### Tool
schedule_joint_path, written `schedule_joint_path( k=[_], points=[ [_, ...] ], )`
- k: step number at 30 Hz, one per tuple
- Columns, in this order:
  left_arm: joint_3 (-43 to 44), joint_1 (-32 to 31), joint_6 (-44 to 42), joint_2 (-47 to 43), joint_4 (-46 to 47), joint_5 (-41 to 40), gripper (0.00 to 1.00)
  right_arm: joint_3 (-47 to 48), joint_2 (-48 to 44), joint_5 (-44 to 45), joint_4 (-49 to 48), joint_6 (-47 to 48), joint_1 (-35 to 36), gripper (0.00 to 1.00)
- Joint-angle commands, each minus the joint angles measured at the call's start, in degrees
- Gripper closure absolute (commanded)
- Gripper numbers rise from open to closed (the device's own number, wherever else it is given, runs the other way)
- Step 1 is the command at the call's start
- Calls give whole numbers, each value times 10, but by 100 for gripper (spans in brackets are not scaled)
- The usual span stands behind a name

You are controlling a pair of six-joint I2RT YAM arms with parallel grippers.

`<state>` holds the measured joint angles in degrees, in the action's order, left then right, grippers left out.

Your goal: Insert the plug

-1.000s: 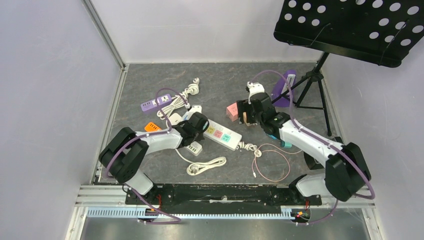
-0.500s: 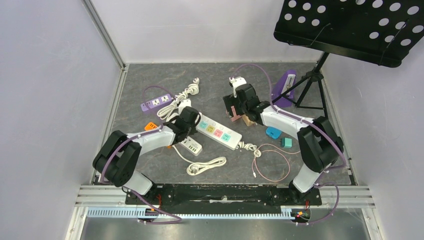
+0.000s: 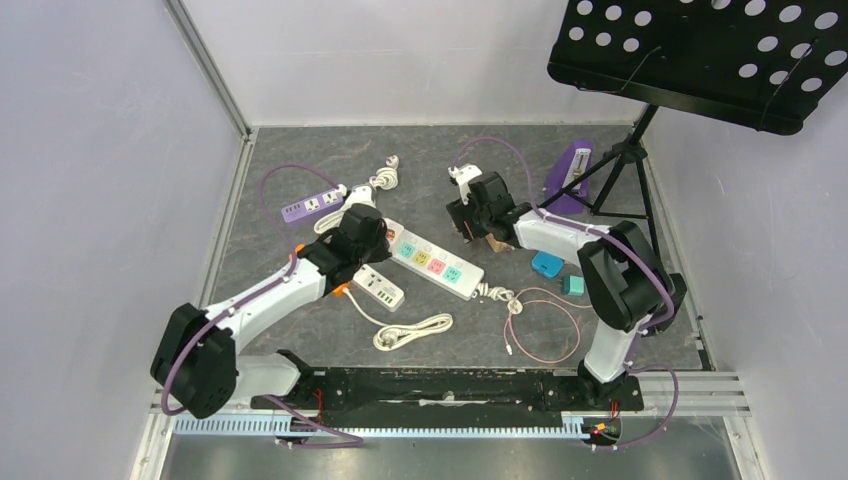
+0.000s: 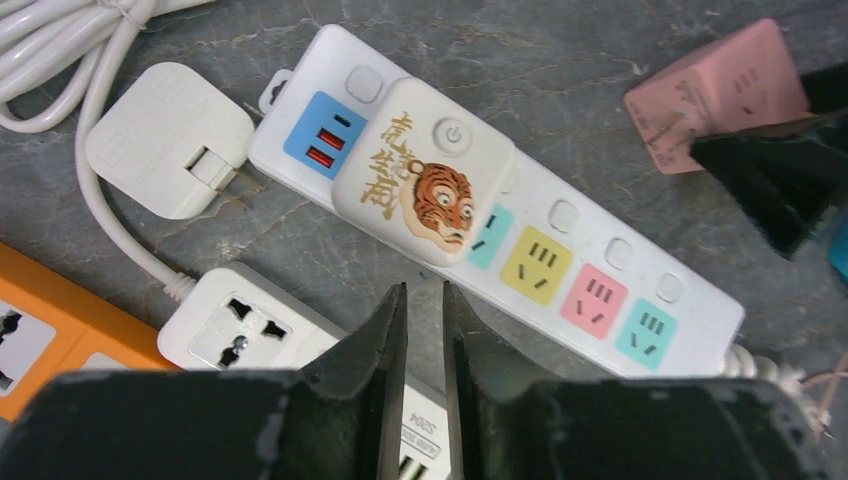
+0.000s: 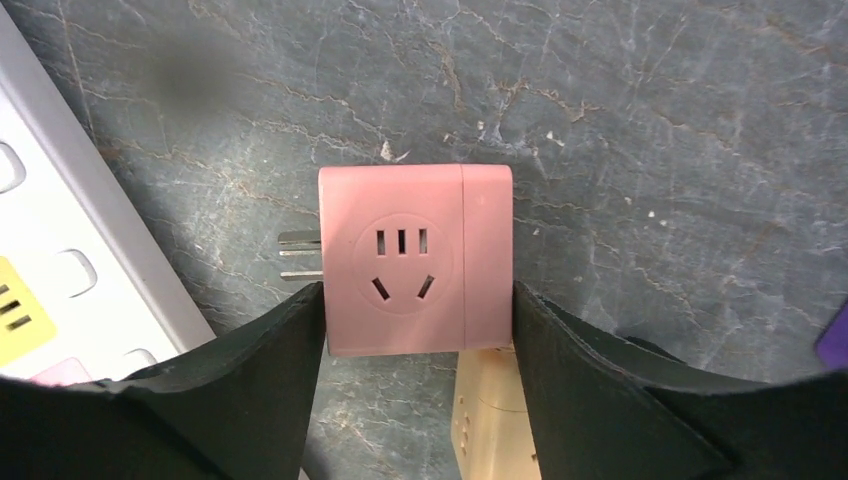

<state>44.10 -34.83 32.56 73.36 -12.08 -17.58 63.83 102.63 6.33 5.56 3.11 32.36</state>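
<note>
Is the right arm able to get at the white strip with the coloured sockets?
Probably yes: the right gripper, closing on the pink plug, sits right beside the white strip, nothing lying between them.

Robot lab cell: white panel walls [image 3: 100,150], aluminium rail [image 3: 450,427], grey stone-pattern tabletop [image 3: 300,150].

Dark grey marble-patterned bench [image 3: 300,160] enclosed by plain pale lilac-grey walls [image 3: 100,200] at 9, 12 and 3 o'clock; black perforated metal music stand [image 3: 700,50] at 2 o'clock; ribbed aluminium rail [image 3: 200,385] along 6 o'clock; soft, even light
</note>
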Motion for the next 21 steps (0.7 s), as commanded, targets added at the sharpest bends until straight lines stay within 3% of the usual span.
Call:
schedule_joint_path(
  k=[1,7,15,18,21],
  points=[
    [34,0,-23,-38,-39,42,72,25,7,-21,-30,18,-4,38],
    [79,0,-44,-64,-86,83,60,-13,-40,-46,-79,42,-3,62],
    [160,1,-57,-80,-141,172,46,-71,-209,-91,-75,34,57,65],
    [173,1,-61,-85,-133,251,30,-101,-266,-104,-71,43,101,64],
    [164,1,-60,-105,-97,329,24,-130,-319,-117,-70,43,133,64]
  ],
)
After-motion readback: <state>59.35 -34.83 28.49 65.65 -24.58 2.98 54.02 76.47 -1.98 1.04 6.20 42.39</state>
